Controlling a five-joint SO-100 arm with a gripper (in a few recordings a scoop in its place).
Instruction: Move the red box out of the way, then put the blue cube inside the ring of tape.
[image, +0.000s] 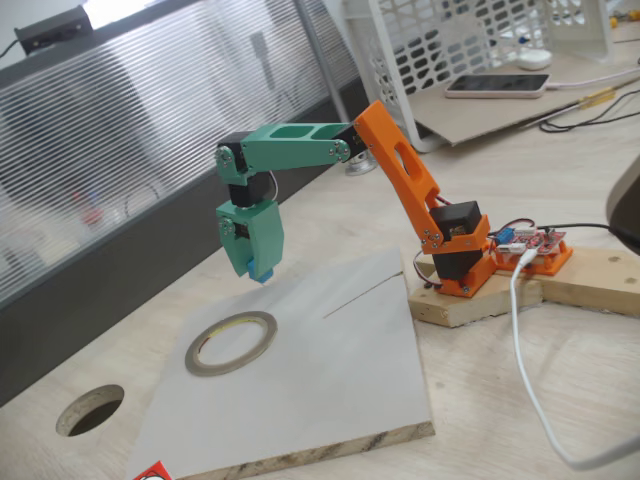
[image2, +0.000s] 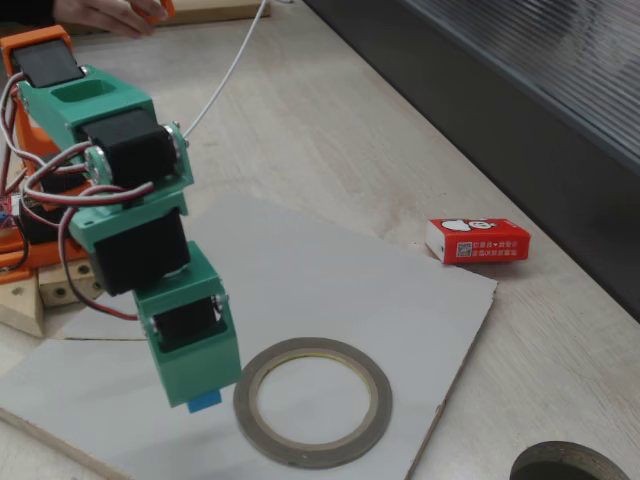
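Observation:
My green gripper (image: 262, 270) (image2: 203, 392) points down, shut on the blue cube (image: 264, 274) (image2: 205, 401), which peeks out below its tips. It hangs a little above the grey board, just beside the rim of the ring of tape (image: 191, 352) (image2: 383, 402), which lies flat with nothing in its opening. The red box (image2: 478, 241) lies on the bare table off the board's edge, well away from the ring; one red corner (image: 152, 470) shows at the bottom of a fixed view.
The grey board (image: 340, 370) (image2: 330, 290) lies on the wooden table. A dark round hole (image: 90, 410) (image2: 565, 465) is cut in the tabletop near the ring. A white cable (image: 520, 350) runs by the arm's wooden base (image: 580, 280). A person's hand (image2: 110, 12) shows at the top.

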